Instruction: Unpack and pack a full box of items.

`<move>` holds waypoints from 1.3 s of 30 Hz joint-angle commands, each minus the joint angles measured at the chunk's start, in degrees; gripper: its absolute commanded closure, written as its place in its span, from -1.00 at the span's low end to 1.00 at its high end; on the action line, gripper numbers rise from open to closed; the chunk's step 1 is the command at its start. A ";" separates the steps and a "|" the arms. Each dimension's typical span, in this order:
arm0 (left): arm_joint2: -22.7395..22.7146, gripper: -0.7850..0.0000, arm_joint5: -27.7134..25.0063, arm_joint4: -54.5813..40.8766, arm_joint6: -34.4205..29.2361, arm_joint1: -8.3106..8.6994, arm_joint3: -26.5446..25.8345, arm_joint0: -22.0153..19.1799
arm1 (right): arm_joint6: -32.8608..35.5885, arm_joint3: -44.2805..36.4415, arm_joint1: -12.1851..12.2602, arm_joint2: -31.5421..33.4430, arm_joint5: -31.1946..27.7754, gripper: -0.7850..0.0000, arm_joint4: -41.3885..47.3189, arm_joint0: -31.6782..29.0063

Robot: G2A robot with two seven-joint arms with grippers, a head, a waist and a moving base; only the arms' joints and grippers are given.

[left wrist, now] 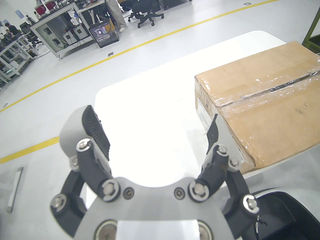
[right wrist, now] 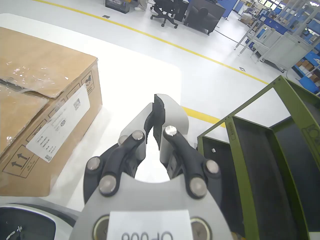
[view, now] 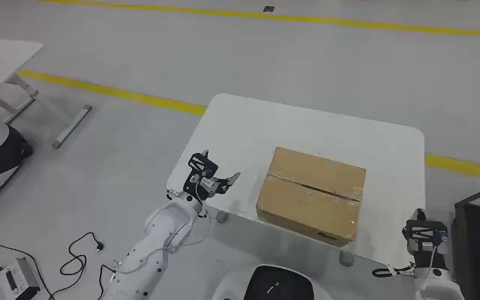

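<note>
Though close, box [view: 311, 193] between left fingers [left wrist: 96, 128] and right fingers [right wrist: 158, 116], apart.

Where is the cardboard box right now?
In the top view, the cardboard box sits on the white table near the robot's edge, between the left gripper and the right gripper.

White table [view: 315, 124], rounded corners, on grey floor; yellow line [view: 112, 91] passes beneath it. Olive-green metal rack [right wrist: 233, 131] just beside table edge. Black cable [view: 75, 259] on floor. Office chair [left wrist: 146, 8] far off
</note>
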 commanded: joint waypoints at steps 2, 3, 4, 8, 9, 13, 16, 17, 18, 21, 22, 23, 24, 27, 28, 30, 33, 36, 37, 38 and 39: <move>0.00 -1.00 0.00 0.00 0.00 0.00 0.00 0.00 | -0.04 0.28 -0.09 0.06 0.05 1.00 0.21 0.09; 0.00 -1.00 0.00 0.00 0.00 0.00 0.00 0.00 | -0.13 0.48 -0.13 0.02 0.04 1.00 0.19 0.14; 0.00 -1.00 0.00 0.00 0.00 0.00 0.00 0.00 | -0.24 0.78 -0.17 -0.09 0.05 1.00 0.13 0.20; 0.00 -1.00 0.00 0.00 0.00 0.00 0.00 0.00 | -0.53 2.19 -0.39 -0.89 -0.08 1.00 0.19 0.78; 0.00 -1.00 0.00 0.00 0.00 0.00 0.00 0.00 | -0.77 2.64 -0.45 -1.18 -0.20 1.00 0.24 1.06; 0.00 -1.00 0.00 0.00 0.00 0.00 0.00 0.00 | -1.68 5.37 -0.70 -3.04 -1.45 1.00 -0.39 2.59; 0.00 -1.00 0.00 0.00 0.00 0.00 0.00 0.00 | -2.81 7.99 -1.00 -4.86 -2.75 1.00 0.05 4.19; 0.00 -1.00 0.00 0.00 0.00 0.00 0.00 0.00 | -2.94 8.91 -1.11 -5.56 -3.29 1.00 0.33 4.73; 0.00 -1.00 0.00 0.00 0.00 0.00 0.00 0.00 | -3.17 10.00 -1.28 -6.52 -4.32 1.00 1.08 5.46; 0.00 -1.00 0.00 0.00 0.00 0.00 0.00 0.00 | -3.49 12.54 -1.62 -8.31 -5.73 1.00 2.08 7.13; 0.00 -1.00 0.00 0.00 0.00 0.00 0.00 0.00 | -3.55 13.54 -1.76 -9.06 -6.05 1.00 2.11 7.84; 0.00 -1.00 0.00 0.00 0.00 0.00 0.00 0.00 | -3.75 14.52 -1.94 -9.77 -6.15 1.00 2.58 8.54; 0.00 -1.00 0.00 0.00 0.00 0.00 0.00 0.00 | -3.99 15.49 -2.12 -10.50 -6.53 1.00 3.29 9.22; 0.00 -1.00 0.00 0.00 0.00 0.00 0.00 0.00 | -4.75 18.21 -2.62 -12.70 -8.18 1.00 4.61 11.23; 0.00 -1.00 0.00 0.00 0.00 0.00 0.00 0.00 | -5.00 19.14 -2.83 -13.33 -9.63 1.00 6.56 11.76; 0.00 -1.00 0.00 0.00 0.00 0.00 0.00 0.00 | -4.90 20.99 -3.10 -14.18 -10.11 1.00 7.35 13.04; 0.00 -1.00 0.00 0.00 0.00 0.00 0.00 0.00 | -5.26 22.57 -3.57 -15.90 -10.77 1.00 8.25 14.52; 0.00 -1.00 0.00 0.00 0.00 0.00 0.00 0.00 | -5.92 23.34 -3.94 -17.22 -10.81 1.00 8.30 15.70; 0.00 -1.00 0.00 0.00 0.00 0.00 0.00 0.00 | -5.93 23.57 -4.05 -17.63 -10.88 1.00 8.34 16.04; 0.00 -1.00 0.00 0.00 0.00 0.00 0.00 0.00 | -5.92 23.77 -4.17 -18.00 -10.90 1.00 8.45 16.40; 0.00 -1.00 0.00 0.00 0.00 0.00 0.00 0.00 | -6.00 23.93 -4.28 -18.37 -11.05 1.00 8.47 16.81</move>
